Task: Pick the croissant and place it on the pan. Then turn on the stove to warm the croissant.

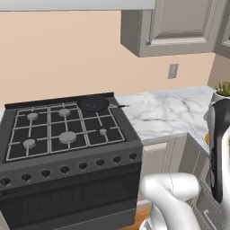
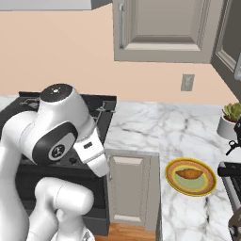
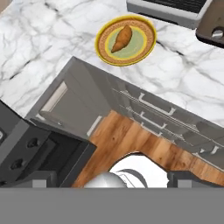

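Nothing done yet: croissant (image 3: 121, 38) lay on its yellow plate (image 3: 105, 51), pan (image 1: 93, 103) empty on far stove (image 1: 67, 155); our fingers (image 3: 41, 181) released, empty.

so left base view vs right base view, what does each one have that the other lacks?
Left base view alone: the pan on the stove's back right burner, handle pointing right, plus the burners and the row of front knobs.

Right base view alone: the croissant lying in a yellow plate on the counter to the right.

Both: the stove, the marble counter, the wall outlet, the upper cabinet and the potted plant.
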You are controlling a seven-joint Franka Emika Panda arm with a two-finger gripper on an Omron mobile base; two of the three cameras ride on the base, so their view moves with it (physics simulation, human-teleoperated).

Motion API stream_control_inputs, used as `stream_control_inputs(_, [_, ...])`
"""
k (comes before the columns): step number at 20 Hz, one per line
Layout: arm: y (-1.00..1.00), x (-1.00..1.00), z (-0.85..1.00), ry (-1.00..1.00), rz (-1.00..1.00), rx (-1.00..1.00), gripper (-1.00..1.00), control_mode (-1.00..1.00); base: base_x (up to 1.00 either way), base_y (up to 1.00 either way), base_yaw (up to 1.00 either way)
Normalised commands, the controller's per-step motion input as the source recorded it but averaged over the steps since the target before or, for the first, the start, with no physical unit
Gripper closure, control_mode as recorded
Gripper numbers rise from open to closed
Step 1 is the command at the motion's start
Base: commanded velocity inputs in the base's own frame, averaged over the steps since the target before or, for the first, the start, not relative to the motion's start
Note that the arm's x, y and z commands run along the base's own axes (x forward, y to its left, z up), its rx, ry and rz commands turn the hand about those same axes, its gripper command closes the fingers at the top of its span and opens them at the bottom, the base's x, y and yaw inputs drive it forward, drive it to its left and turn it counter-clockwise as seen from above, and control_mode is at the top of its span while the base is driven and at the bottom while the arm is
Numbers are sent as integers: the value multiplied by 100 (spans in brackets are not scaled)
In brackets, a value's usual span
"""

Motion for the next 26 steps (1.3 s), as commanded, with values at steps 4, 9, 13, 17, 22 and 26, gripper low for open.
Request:
stream_control_inputs(4, [-54,20,-3,0,-24,12,-100,-100,0,0,0])
stream_control_inputs(9, [-55,16,-24,0,-21,9,-100,-100,0,0,0])
stream_control_inputs(13, [-36,23,-18,0,-20,4,-100,-100,0,0,0])
stream_control_inputs(17, [-35,34,-19,0,-19,3,-100,-100,0,0,0])
stream_control_inputs(22, [-44,33,-31,0,-18,3,-100,-100,0,0,0])
stream_control_inputs(26, [-50,27,-28,0,-14,5,-100,-100,0,0,0])
